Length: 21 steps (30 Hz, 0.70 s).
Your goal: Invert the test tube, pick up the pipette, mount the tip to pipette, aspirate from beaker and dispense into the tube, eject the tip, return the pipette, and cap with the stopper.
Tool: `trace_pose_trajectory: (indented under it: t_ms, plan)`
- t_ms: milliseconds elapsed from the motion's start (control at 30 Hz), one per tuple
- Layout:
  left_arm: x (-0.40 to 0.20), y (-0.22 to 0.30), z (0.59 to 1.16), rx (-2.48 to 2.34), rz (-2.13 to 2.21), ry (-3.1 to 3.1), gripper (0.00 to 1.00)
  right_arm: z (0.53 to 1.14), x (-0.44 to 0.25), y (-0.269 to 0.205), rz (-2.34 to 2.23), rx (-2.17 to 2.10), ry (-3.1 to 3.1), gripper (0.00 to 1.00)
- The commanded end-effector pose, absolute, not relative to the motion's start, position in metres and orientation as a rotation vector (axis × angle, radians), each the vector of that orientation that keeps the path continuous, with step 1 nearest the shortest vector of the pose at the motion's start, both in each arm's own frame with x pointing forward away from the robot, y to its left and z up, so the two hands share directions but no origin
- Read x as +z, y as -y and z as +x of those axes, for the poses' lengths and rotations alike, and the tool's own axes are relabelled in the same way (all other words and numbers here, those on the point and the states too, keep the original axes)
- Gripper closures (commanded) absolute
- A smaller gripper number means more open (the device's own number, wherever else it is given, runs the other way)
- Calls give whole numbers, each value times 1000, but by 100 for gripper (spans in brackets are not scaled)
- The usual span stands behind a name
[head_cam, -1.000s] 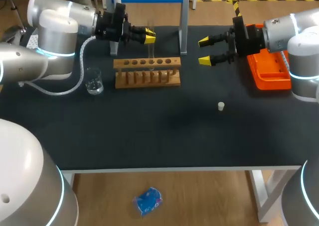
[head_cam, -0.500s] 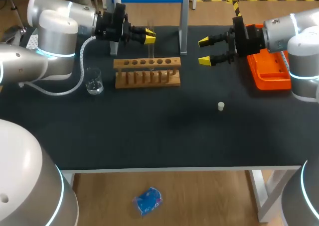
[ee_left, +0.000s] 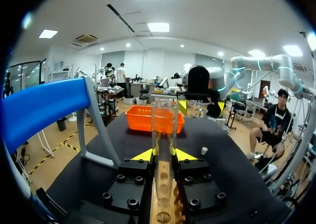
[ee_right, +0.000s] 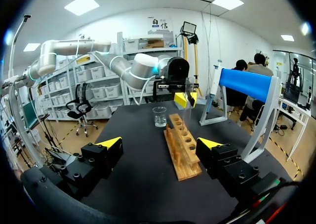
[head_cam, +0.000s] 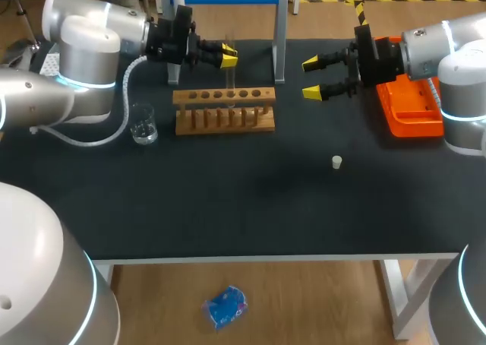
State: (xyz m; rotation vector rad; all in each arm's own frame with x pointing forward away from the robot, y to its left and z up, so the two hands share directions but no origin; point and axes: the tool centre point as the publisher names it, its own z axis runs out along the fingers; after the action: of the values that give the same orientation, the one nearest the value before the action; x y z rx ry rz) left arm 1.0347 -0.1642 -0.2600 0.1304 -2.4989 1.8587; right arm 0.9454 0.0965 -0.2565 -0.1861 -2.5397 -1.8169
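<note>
Glass stands between the fingers of my left claw (ee_left: 164,154): the test tube (ee_left: 164,118), upright, its long axis running straight up and down across my grip. In my left wrist view both yellow tips press its walls from two sides, so I judge the claw clamped on it, high on the tube, with most of the length below the fingers. The lower end goes down into a hole in the wooden rack (head_cam: 224,121), so it is seated and not lifted clear.

Seen from above, my left arm comes in from 9 o'clock and meets the tube at the rack's far edge, at about 12 o'clock from the rack's middle. My right claw (head_cam: 317,77) hangs at about 2 o'clock from the rack, well apart from the tube, with its fingers spread wide and nothing between them. The left arm is plainly the nearer one.

I take this to be the inverting step. The move turns on that vertical axis: the tube is already turned and standing in the rack, and next I open my claw to let it go.

The beaker (head_cam: 143,125) sits at 9 o'clock from the rack, the stopper (head_cam: 336,161) at 4 o'clock, and the orange tray (head_cam: 402,117) at 3 o'clock.
</note>
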Motion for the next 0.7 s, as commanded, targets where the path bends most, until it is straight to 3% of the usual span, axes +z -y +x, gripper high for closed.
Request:
trace_pose_trajectory:
  t_ms: [33,700]
  plan:
    - [-259,164,1029,1870,148,2519,100,945,-257,-96,-187,-1817,2540,0]
    - [-276,165,1031,1911,144,2559,100,945,-257,-96,-187,-1817,2540,0]
